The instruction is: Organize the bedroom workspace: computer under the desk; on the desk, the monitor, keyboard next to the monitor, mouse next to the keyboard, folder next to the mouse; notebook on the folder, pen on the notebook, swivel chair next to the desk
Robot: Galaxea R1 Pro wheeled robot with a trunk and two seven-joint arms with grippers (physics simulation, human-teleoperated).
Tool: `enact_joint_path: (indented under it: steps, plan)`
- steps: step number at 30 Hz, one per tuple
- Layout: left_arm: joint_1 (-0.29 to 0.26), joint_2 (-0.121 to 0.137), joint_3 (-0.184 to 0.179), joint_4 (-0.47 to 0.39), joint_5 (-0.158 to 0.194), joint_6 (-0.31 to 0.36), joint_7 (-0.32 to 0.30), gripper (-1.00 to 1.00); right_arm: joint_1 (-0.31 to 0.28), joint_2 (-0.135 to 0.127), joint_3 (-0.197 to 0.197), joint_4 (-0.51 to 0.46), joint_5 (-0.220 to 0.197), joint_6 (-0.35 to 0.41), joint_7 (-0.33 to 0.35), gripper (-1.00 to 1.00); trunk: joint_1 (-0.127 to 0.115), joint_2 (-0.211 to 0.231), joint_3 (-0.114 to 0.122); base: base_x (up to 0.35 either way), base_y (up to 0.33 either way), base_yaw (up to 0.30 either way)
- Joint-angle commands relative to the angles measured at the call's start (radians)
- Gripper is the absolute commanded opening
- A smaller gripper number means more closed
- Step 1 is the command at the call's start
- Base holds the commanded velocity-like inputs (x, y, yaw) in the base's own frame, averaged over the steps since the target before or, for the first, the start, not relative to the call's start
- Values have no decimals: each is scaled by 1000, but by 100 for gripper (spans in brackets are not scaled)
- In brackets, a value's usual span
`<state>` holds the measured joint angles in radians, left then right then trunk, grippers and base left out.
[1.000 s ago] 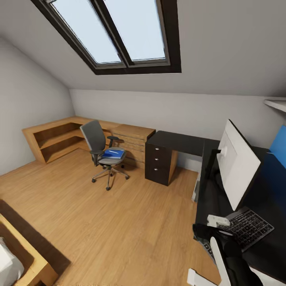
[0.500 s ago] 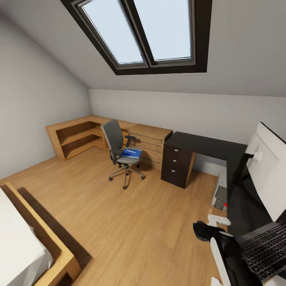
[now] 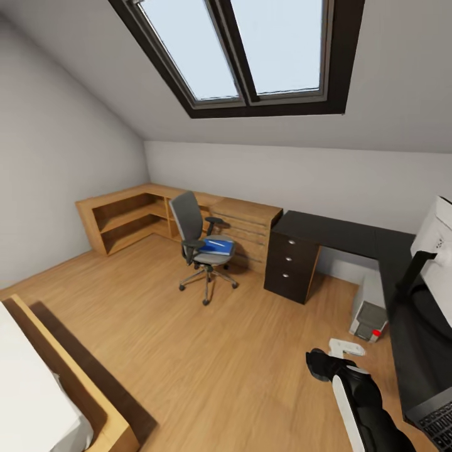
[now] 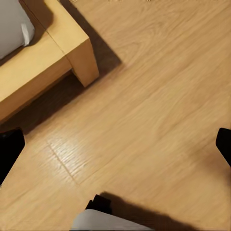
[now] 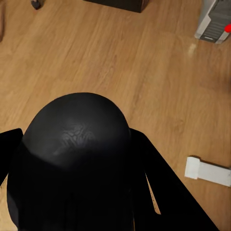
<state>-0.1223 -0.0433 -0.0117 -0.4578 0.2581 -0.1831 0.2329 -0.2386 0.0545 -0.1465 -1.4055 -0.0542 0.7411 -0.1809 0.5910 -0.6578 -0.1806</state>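
The grey swivel chair [image 3: 196, 233] stands on the wood floor by the low shelves, apart from the black desk [image 3: 342, 230]. The blue folder [image 3: 218, 245] lies on its seat; whether anything rests on it is too small to tell. The monitor [image 3: 437, 236] and a corner of the keyboard [image 3: 437, 422] sit on the desk at the right edge. The grey computer [image 3: 368, 316] stands on the floor beside the desk. My right gripper [image 3: 318, 366] [image 5: 74, 139] is shut on the dark rounded mouse [image 5: 77, 130] above the floor. My left gripper [image 4: 115, 149] hangs open over bare floor.
A black drawer unit [image 3: 291, 267] stands under the desk's left end. Light-wood shelf units [image 3: 129, 216] line the far corner. A wooden bed frame [image 3: 75, 392] [image 4: 57, 53] is at the near left. Wide floor lies between me and the chair.
The head view has swung left: monitor and keyboard slid to the right edge, the computer and more of the bed came into view. My right arm holds the same place in the picture.
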Motion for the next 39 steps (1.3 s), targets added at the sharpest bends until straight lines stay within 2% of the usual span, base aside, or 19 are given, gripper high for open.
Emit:
enact_joint_path:
  steps: [1, 30, 39]
  plan:
    - [-1, 0, -2, 2, 6, -3, 2, 100, -1, 1, -1, -1, -9, 3, -9, -100, 1, -1, -2, 324, 53, 0]
    - [0, 0, -5, 19, 6, -3, 3, 100, -1, -1, -3, -1, -9, -26, -12, -100, 1, -1, -2, 332, 4, 0]
    - [-1, 0, -5, 19, 5, -3, 3, 100, -1, -1, -4, -1, -9, -26, -12, -100, 1, -1, 4, 287, 0, -181]
